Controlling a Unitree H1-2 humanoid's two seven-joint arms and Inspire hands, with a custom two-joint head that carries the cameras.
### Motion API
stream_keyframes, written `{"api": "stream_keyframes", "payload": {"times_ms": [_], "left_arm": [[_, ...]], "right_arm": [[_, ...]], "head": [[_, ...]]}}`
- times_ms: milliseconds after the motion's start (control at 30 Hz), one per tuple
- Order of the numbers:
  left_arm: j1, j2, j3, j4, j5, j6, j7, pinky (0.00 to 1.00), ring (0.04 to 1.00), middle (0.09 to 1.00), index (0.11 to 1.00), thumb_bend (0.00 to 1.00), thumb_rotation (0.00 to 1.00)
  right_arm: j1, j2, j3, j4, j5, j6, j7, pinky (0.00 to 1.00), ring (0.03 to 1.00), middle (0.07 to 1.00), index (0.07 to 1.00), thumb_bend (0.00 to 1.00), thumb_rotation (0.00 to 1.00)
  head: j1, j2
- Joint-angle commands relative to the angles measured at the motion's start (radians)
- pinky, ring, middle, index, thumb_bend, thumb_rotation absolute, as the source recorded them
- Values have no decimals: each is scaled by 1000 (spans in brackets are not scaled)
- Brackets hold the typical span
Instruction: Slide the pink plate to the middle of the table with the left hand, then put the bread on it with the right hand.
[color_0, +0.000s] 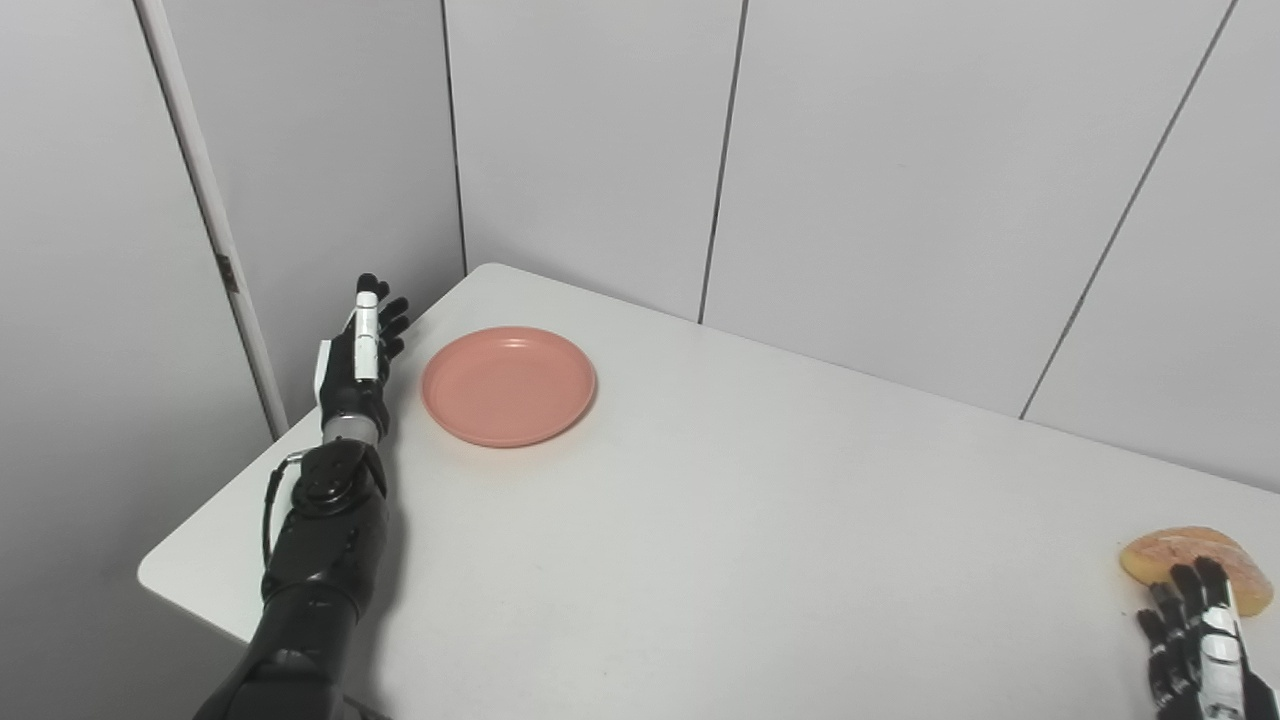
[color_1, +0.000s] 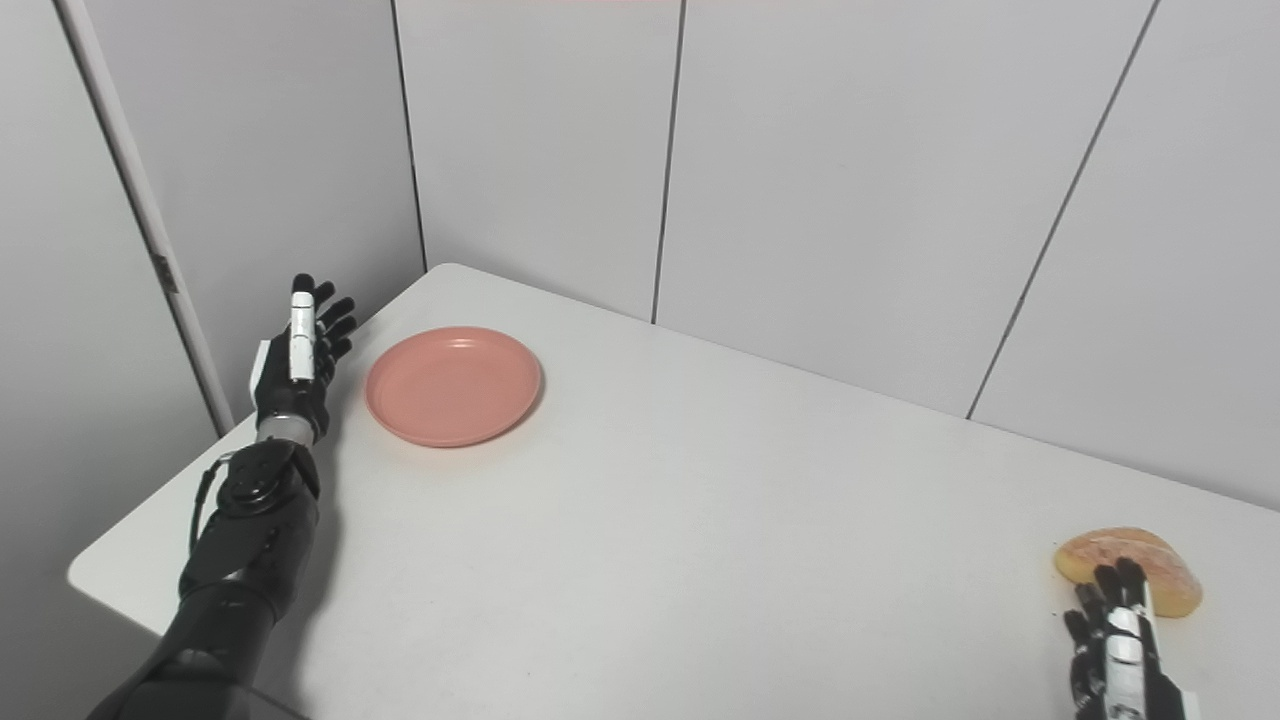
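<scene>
The pink plate (color_0: 508, 384) lies near the table's far left corner. Just left of it, a small gap apart, my left hand (color_0: 362, 350) stands edge-on with its fingers stretched out and open. The bread (color_0: 1195, 562), a golden half-round piece, rests at the table's right side. My right hand (color_0: 1200, 650) comes in at the bottom right corner with its fingers extended; its fingertips (color_1: 1108, 583) overlap the bread's near edge. The right palm is partly cut off by the picture edge.
The white table (color_0: 760, 520) has its left edge close beside my left arm. Grey wall panels (color_0: 900, 180) run right behind the table's far edge.
</scene>
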Motion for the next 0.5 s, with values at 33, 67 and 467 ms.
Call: {"api": "stream_keyframes", "payload": {"times_ms": [33, 67, 467], "left_arm": [[-57, 23, -13, 3, 0, -63, -23, 926, 900, 871, 881, 805, 1000], [-57, 21, -16, 7, -1, -67, -26, 926, 902, 873, 881, 803, 1000], [-40, 12, -54, 2, 14, -50, -17, 942, 903, 880, 869, 772, 1000]], "right_arm": [[9, 7, -1, -12, 8, 0, 2, 1000, 985, 979, 985, 570, 880], [9, 7, -1, -10, 8, -1, 2, 1000, 984, 978, 984, 571, 882], [12, 7, 0, -21, 4, 5, -3, 1000, 982, 981, 985, 591, 877]], "head": [[0, 2], [-1, 2], [-3, 10]]}}
